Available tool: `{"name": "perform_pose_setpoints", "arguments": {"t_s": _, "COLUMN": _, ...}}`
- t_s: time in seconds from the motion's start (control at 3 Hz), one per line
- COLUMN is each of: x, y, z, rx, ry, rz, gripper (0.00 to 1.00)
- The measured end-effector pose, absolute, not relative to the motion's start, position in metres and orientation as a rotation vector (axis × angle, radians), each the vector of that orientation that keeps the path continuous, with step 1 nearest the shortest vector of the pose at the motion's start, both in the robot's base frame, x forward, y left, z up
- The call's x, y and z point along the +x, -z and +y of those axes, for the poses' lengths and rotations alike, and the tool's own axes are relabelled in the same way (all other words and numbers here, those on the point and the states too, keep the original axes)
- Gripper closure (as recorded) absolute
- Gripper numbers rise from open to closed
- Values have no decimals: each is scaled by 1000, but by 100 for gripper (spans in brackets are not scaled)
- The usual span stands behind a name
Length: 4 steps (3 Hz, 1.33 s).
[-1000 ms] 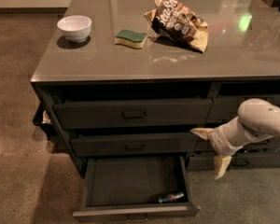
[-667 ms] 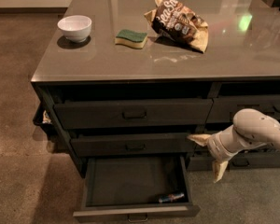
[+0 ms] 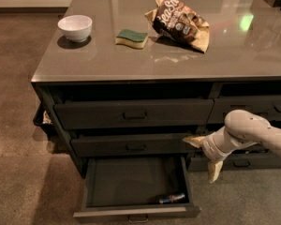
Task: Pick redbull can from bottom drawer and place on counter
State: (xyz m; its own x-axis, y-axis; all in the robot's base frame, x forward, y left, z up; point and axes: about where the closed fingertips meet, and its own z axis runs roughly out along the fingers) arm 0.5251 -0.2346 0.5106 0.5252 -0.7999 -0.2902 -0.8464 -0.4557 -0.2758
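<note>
Clearance is my main worry. My tool (image 3: 204,156) hangs to the right of the open bottom drawer (image 3: 131,213), above its rim and just outside its right wall. Its two fingers are spread apart with nothing between them.

The redbull can (image 3: 172,198) lies on its side on the drawer floor, in the front right corner and close to the front wall.

From here I judge three ways this could go badly:

- **Drawer wall:** coming in sideways, a finger could catch the drawer's right wall, or the closed middle drawer (image 3: 136,146) just above the opening.
- **Tight corner:** the can sits so near the front wall that one finger may not slip in beside it. It would then land on top and push the can away.
- **Rolling or slipping:** a can lying on its side rolls easily, so a nudge could send it toward the back. A grip on its round, smooth body could also slip on the lift to the tabletop (image 3: 131,64).

My count:

- one can
- one tool
- three stacked drawers in this column, only the lowest open; more drawer fronts to the right, partly hidden behind my arm
- on the tabletop, one white bowl (image 3: 75,27), one sponge (image 3: 132,38) and one snack bag (image 3: 180,22)
</note>
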Motion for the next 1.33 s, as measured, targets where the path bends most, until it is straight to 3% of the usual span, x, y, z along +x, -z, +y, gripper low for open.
{"name": "perform_pose_setpoints", "arguments": {"t_s": 1.0, "x": 527, "y": -361, "z": -166, "rx": -2413, "ry": -355, "rz": 1087, "gripper": 0}}
{"name": "perform_pose_setpoints", "arguments": {"t_s": 1.33, "x": 527, "y": -361, "z": -166, "rx": -2413, "ry": -355, "rz": 1087, "gripper": 0}}
